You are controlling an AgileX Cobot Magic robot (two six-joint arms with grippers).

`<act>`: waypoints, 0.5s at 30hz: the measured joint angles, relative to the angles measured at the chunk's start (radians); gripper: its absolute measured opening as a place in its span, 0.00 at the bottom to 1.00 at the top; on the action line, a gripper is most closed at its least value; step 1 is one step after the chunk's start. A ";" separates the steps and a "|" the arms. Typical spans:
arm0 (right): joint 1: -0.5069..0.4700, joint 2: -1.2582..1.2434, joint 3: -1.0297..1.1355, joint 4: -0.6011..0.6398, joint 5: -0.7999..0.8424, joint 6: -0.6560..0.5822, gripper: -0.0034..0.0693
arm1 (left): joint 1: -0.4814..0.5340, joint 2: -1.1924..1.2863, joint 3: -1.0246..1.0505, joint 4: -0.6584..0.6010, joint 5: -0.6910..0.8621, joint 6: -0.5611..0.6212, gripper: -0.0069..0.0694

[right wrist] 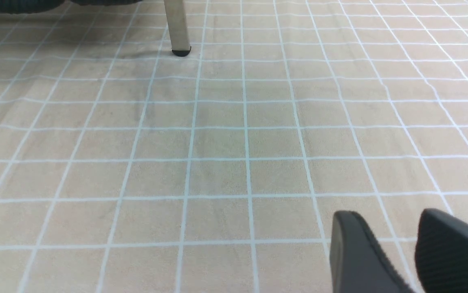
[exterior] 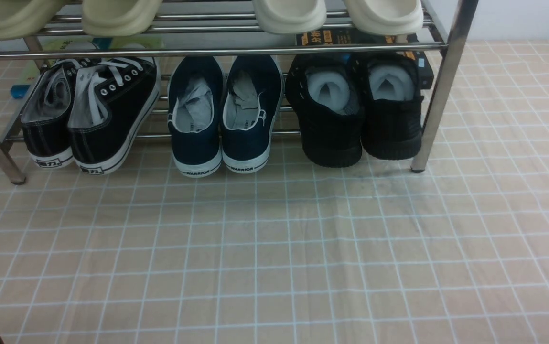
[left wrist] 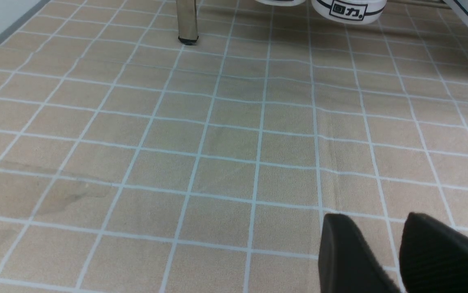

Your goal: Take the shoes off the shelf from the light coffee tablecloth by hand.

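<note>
Tablecloth [exterior: 274, 248] beneath left end effector [left wrist: 376, 219] and right end effector [right wrist: 386, 213], both parted, empty

Shelf [exterior: 447, 71] bearing shoes [exterior: 334, 136] stands on light coffee tablecloth [exterior: 274, 248].

Front view faces the shelf [exterior: 207, 51] closely from above; both wrist views sit low over the tablecloth [left wrist: 217, 142], each sharing 1 shelf leg [right wrist: 179, 28].

Glossy chrome shelf [exterior: 439, 105], matt canvas shoes [exterior: 336, 136], seemingly soft woven tablecloth [exterior: 274, 248]
</note>
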 joint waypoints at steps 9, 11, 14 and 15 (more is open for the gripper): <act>0.000 0.000 0.008 0.507 0.017 0.236 0.38 | 0.000 0.000 0.000 0.000 0.000 0.000 0.40; 0.000 0.000 0.009 0.546 0.018 0.236 0.38 | 0.000 0.000 0.000 0.000 0.000 0.000 0.40; 0.000 0.000 0.004 0.593 0.015 0.236 0.37 | 0.000 0.000 0.000 0.000 0.000 0.000 0.40; 0.000 0.000 -0.007 0.593 0.018 0.231 0.35 | 0.000 0.000 0.000 0.000 0.000 0.000 0.40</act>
